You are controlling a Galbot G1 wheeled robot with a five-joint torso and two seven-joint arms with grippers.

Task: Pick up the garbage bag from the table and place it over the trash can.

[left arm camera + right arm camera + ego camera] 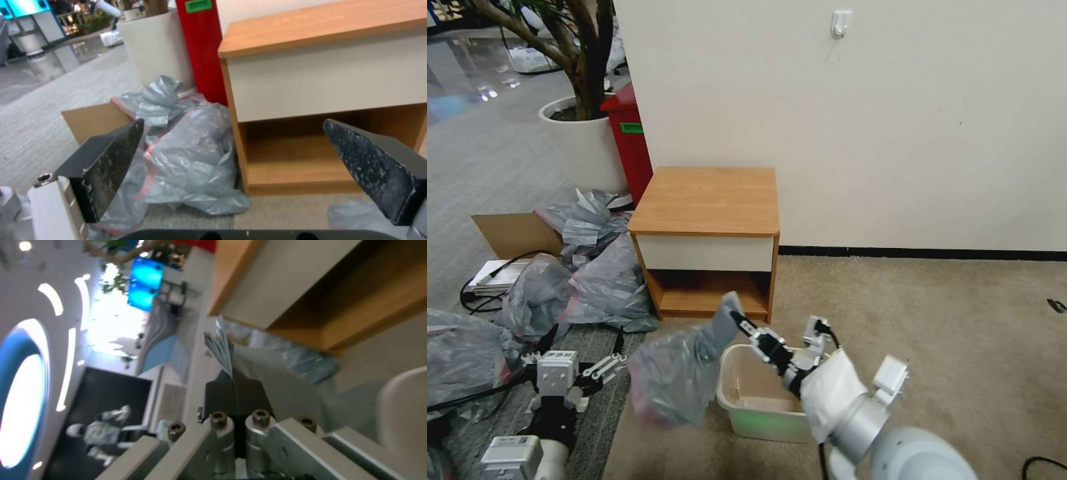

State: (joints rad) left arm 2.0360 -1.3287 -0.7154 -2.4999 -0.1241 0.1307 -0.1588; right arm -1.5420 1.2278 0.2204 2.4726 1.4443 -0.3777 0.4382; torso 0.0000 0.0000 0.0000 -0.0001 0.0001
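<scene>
My right gripper (pixel 739 325) is shut on a corner of the garbage bag (pixel 672 377), a thin grey bag with a pinkish rim. The bag hangs in the air, just left of the trash can (pixel 760 407) and in front of the table (pixel 707 200). The cream trash can with its green base stands on the carpet under my right wrist. In the right wrist view the shut fingers (pixel 233 390) pinch a folded edge of the bag (pixel 222 346), with the can's rim (pixel 400 413) beside them. My left gripper (pixel 570 373) is open low on the left, and in the left wrist view it (pixel 233 121) faces the table (pixel 320 76).
Several bigger grey plastic sacks (pixel 594 280) lie left of the table, beside a cardboard box (pixel 514 233). A tall red box (pixel 627 147) and a white planter (pixel 580 147) stand behind them. The wall runs behind the table. Open carpet lies to the right.
</scene>
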